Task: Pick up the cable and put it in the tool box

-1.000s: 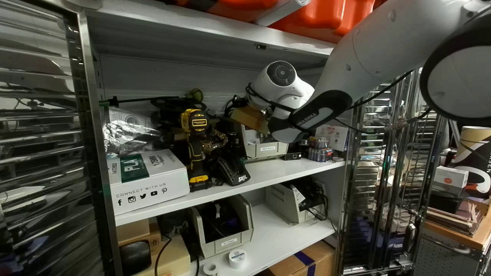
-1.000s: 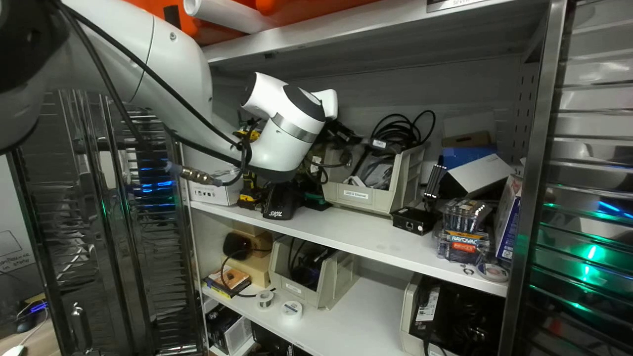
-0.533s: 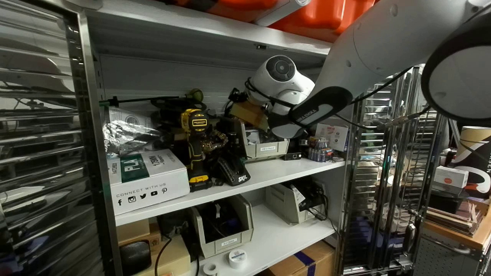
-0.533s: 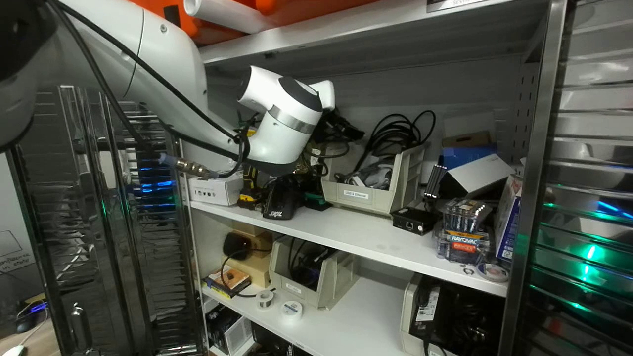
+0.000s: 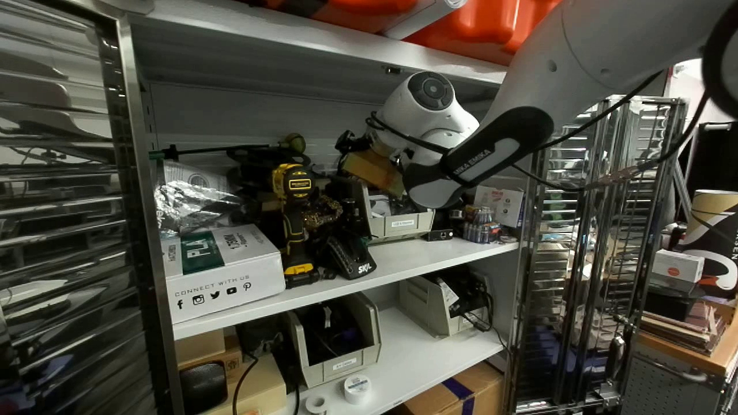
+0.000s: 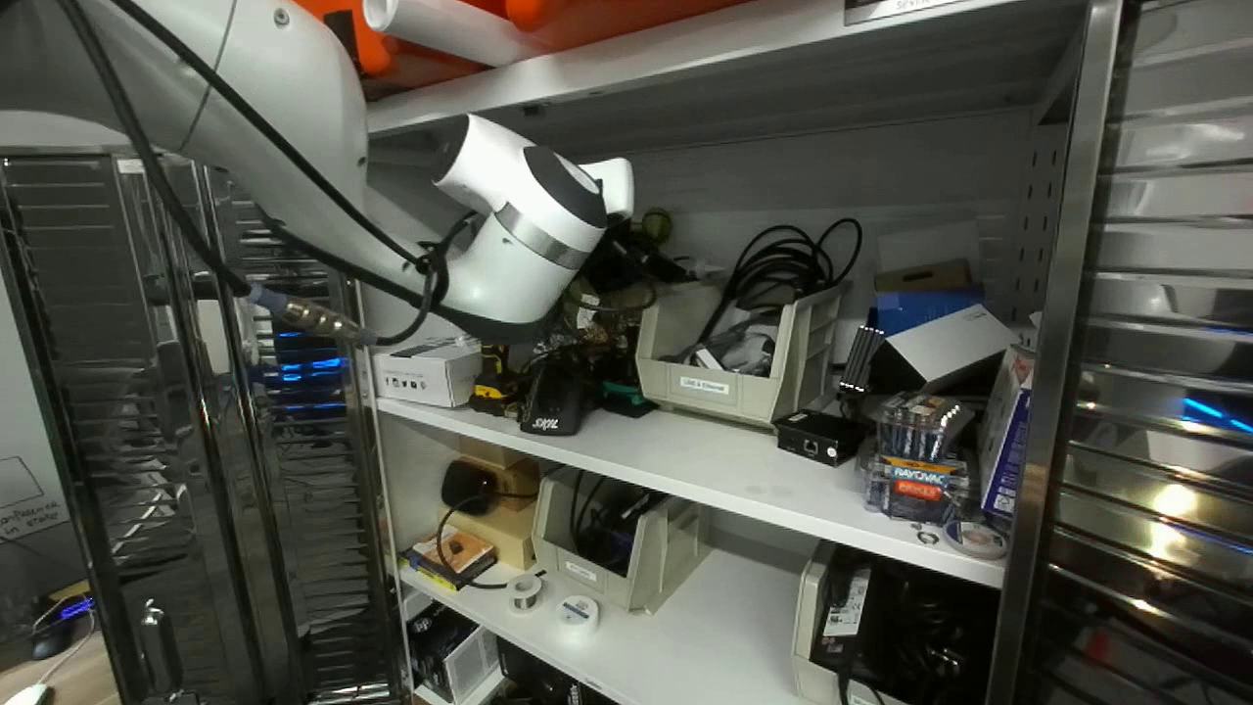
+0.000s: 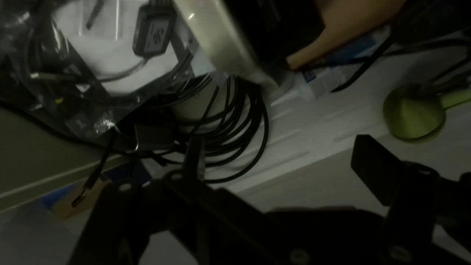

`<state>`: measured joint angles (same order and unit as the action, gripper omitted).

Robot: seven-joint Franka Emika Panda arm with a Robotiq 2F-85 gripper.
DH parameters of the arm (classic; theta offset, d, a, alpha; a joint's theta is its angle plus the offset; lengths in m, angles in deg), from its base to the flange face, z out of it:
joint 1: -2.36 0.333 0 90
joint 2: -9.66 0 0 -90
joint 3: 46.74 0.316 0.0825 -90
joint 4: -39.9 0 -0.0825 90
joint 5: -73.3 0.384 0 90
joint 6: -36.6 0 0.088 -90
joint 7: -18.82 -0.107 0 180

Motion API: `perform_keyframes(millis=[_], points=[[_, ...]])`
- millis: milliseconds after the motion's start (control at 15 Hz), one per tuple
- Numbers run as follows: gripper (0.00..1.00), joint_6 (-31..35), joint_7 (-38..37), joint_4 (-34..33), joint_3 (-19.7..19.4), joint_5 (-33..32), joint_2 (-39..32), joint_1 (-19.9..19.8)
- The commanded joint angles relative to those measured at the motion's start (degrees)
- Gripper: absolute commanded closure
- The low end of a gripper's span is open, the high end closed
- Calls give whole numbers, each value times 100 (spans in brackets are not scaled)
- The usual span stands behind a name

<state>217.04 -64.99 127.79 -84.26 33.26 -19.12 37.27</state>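
The cable (image 6: pixel 783 282), a black coil with loops standing up, rests in the back of the tool box (image 6: pixel 749 397), a beige open-front bin on the upper shelf. In the wrist view, the coil (image 7: pixel 253 125) hangs against the pale back wall beside bagged leads. My gripper (image 7: pixel 281 154) stands open above, with nothing gripped between its fingers. Its left finger (image 7: pixel 193 158) overlaps the coil's lower edge in that view; whether they touch I cannot tell. In both exterior views the arm's wrist hides most of the gripper, left of the coil in an exterior view.
A yellow-black drill (image 5: pixel 297 187), a white box (image 5: pixel 225 265) and a black SKIL piece (image 6: pixel 553 397) crowd the shelf beside the bin. Battery packs (image 6: pixel 920 470) and a small black device (image 6: pixel 817 436) stand on its other side. A shelf (image 6: pixel 685 78) overhangs the arm.
The arm has drawn back, rising and moving left in an exterior view, away from the coil. The coil stays at the bin; a small white tag beside it a second ago no longer shows.
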Motion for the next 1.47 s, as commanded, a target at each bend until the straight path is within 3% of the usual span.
perform_keyframes(millis=[0,267,533,600,667,733,800,867,933,1000,1133,1200,1400], points=[[0,-120,938,1429,1467,-2,1399,-579],[0,-1143,2469,2670,3101,1333,2541,-1551],[0,-2711,4083,3513,3828,3231,3633,-2091],[0,-3209,4519,3508,3899,3736,3822,-2156],[0,-3802,4989,3435,3396,4231,3997,-1735],[0,-4312,5432,3385,3226,4622,4136,-1717],[0,-4867,5887,3313,3077,4960,4260,-1785],[0,-5408,6304,3214,3381,5281,4321,-2338],[0,-5943,6586,3110,3281,5457,4368,-2443],[0,-6460,6672,3002,2738,5314,4378,-2081],[0,-7471,6912,2639,2452,5163,4282,-2100],[0,-6850,6790,3012,3135,5304,4366,-2723],[0,-6985,6851,2999,3220,5285,4355,-2971]])
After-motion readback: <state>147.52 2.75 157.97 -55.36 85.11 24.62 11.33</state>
